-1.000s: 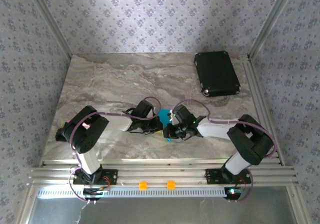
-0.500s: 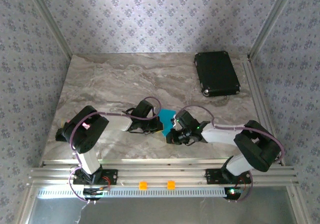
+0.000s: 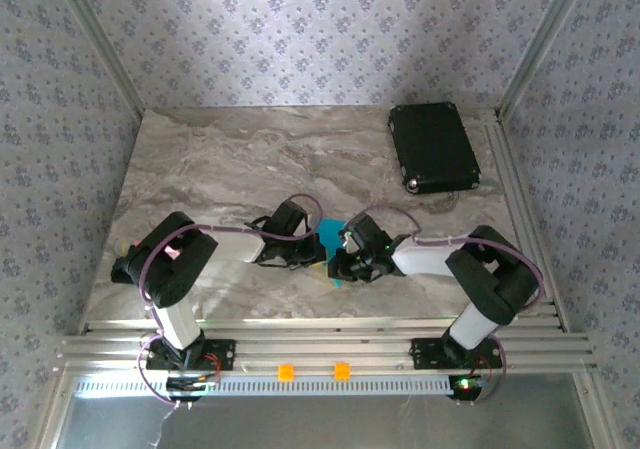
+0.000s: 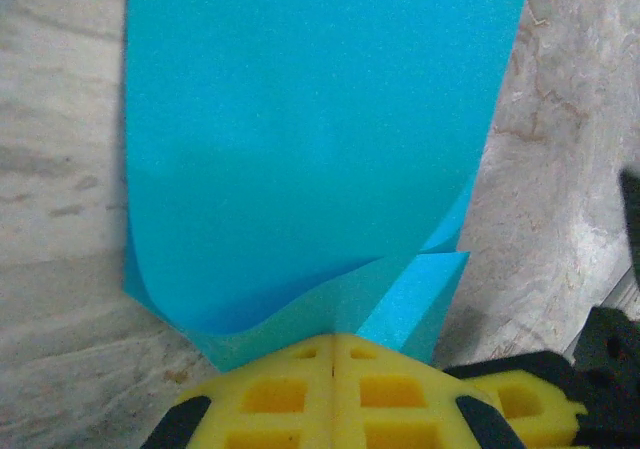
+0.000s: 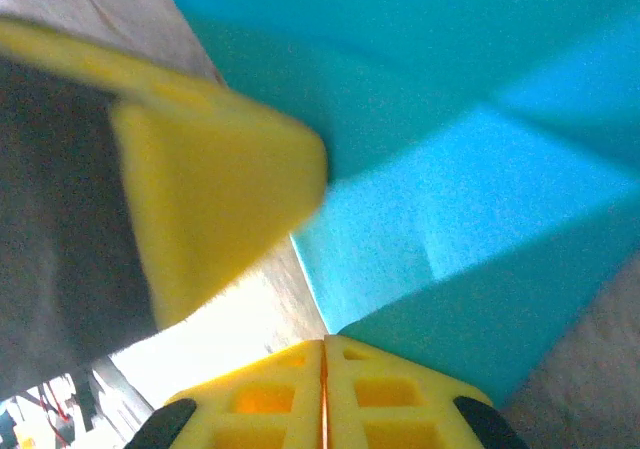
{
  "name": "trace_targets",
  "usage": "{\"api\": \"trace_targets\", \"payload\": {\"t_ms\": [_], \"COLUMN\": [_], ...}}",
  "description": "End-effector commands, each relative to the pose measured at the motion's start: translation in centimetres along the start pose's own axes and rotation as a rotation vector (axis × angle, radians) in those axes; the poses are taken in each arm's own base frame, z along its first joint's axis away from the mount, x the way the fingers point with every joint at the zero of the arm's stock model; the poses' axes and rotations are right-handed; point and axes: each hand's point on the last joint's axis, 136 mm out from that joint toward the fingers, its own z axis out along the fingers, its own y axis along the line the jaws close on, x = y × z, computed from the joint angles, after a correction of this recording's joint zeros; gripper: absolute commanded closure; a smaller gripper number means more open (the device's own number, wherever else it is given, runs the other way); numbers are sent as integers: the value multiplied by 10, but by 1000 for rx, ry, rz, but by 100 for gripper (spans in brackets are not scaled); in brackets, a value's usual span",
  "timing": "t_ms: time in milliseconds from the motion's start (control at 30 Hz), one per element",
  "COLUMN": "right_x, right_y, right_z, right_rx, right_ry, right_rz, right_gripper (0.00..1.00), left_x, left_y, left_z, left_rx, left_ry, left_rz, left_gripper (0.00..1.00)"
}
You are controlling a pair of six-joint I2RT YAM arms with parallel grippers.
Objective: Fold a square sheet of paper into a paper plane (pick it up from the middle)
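The cyan-blue sheet of paper (image 3: 331, 232) lies partly folded on the marble table (image 3: 200, 169), between the two grippers. In the left wrist view the sheet of paper (image 4: 320, 139) rises from my left gripper (image 4: 333, 341), which is shut on its creased near edge. My left gripper (image 3: 305, 251) sits at the sheet's left side. My right gripper (image 3: 343, 262) is at its right side, close to the left one. Its fingers meet where the folded layers of the sheet of paper (image 5: 450, 169) converge on my right gripper (image 5: 323, 346), which is shut and pressing on them. The left gripper's yellow finger (image 5: 210, 189) looms beside it.
A black rectangular case (image 3: 432, 147) lies at the table's back right. Aluminium rails (image 3: 320, 349) run along the near edge, and patterned walls close in the other sides.
Half a second ago the right gripper was a little further to the lower right; it is now against the paper, close to the left gripper. The left arm has held still.
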Motion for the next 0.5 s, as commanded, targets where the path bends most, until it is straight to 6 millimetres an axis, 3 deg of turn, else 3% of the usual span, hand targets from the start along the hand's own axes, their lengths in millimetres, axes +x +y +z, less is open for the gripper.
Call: {"api": "trace_targets", "payload": {"t_ms": [0, 100, 200, 367, 467], "right_x": [39, 52, 53, 26, 4], "right_y": [-27, -37, -35, 12, 14], "right_z": [-6, -10, -16, -32, -33], "right_rx": [56, 58, 43, -79, -53], "right_ry": [76, 80, 68, 0, -44], "right_rz": [59, 77, 79, 23, 49], "right_gripper": [90, 90, 89, 90, 91], "left_x": [8, 7, 7, 6, 4], "left_y": [29, 29, 28, 27, 27], "left_z": [2, 3, 3, 0, -1], "left_rx": [-127, -127, -122, -110, -105], "left_ry": [3, 1, 0, -24, -43], "left_rz": [-22, -24, -25, -45, -53], "left_gripper": [100, 100, 100, 100, 100]}}
